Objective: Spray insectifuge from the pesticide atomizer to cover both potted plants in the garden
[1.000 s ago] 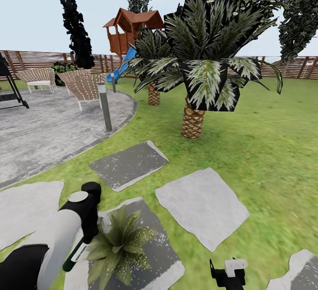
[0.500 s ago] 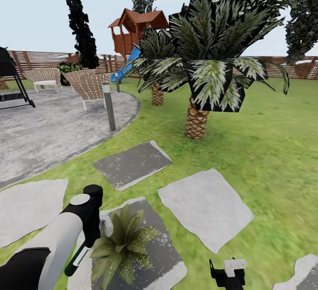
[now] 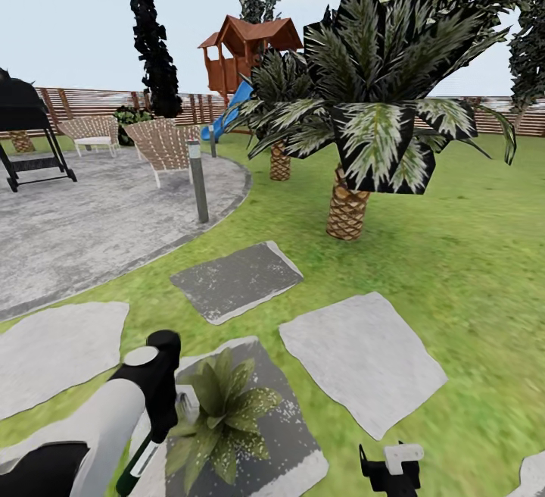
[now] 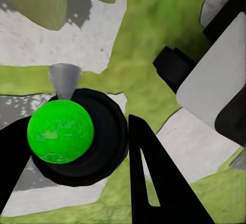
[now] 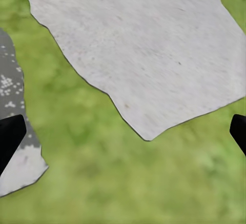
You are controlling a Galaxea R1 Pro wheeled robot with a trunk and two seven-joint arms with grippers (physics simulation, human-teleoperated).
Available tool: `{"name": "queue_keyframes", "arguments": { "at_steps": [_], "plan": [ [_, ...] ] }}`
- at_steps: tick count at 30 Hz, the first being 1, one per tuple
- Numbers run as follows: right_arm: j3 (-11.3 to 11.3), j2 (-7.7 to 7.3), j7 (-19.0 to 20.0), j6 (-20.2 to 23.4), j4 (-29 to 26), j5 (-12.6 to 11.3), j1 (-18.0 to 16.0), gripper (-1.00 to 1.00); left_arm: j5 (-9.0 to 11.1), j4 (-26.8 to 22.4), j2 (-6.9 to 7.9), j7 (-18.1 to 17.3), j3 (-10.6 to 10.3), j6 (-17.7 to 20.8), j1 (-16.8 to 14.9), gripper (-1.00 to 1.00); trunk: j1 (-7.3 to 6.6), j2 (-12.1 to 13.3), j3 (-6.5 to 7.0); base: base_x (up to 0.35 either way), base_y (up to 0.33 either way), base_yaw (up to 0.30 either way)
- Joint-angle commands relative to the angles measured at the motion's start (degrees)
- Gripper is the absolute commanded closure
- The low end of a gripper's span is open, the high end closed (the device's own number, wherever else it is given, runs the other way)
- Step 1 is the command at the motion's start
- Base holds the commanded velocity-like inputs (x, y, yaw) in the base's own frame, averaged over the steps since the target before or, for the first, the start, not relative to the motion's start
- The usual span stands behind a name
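Observation:
One potted plant (image 3: 223, 410), a low rosette of speckled green leaves, sits on a dark grey slab (image 3: 284, 436) close in front of me. The second potted plant is out of view. My left arm (image 3: 113, 421) reaches down just beside the rosette. In the left wrist view my left gripper (image 4: 77, 147) is shut on the pesticide atomizer (image 4: 60, 130), a green ball-topped bottle with a black collar and grey nozzle (image 4: 64, 78), with leaves (image 4: 36, 1) ahead of the nozzle. The bottle's dark green body (image 3: 136, 467) shows under the wrist. My right gripper (image 3: 390, 468) hangs open over grass, and in its wrist view the right gripper (image 5: 123, 134) holds nothing.
Pale stepping slabs (image 3: 363, 361) lie on the lawn. A palm (image 3: 348, 209) stands ahead to the right, a second palm (image 3: 280, 164) behind it. The round paved patio (image 3: 83, 232) is to the left, with a grey bollard (image 3: 199, 182), wicker chairs (image 3: 163, 145) and a black grill (image 3: 26, 129). A slatted fence (image 3: 91, 103) runs behind.
The whole picture has slid right, so the camera has turned left and more of the grill has come into view. My left arm with the atomizer sits slightly lower beside the plant.

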Motion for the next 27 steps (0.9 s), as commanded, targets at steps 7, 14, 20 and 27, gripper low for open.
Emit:
{"name": "queue_keyframes", "arguments": {
  "at_steps": [7,14,20,27],
  "plan": [
    [-0.21,-0.05,-0.32,-0.15,0.08,0.65,-0.01,-1.0,-0.1,-6.0,-3.56,-1.1,0.09,0.63,-0.22,1.0,-0.01,-0.02,-0.06,0.0,0.0,0.0],
    [-0.2,-0.05,-0.32,-0.15,0.1,0.65,0.0,-1.0,-0.01,-4.86,-2.21,-0.34,0.14,0.06,3.82,1.0,-0.01,-0.02,-0.06,0.0,0.0,0.0],
    [-0.25,-0.04,-0.32,-0.15,0.1,0.65,-0.04,-1.0,0.0,-5.24,-2.11,-0.19,0.22,0.02,6.31,1.0,-0.01,-0.02,-0.06,0.0,0.0,0.0],
    [-0.23,-0.05,-0.32,-0.15,0.1,0.65,-0.03,-1.0,1.3,-8.97,-2.26,-0.89,0.1,0.39,5.88,1.0,-0.01,-0.02,-0.06,0.0,0.0,0.0]
  ]
}}
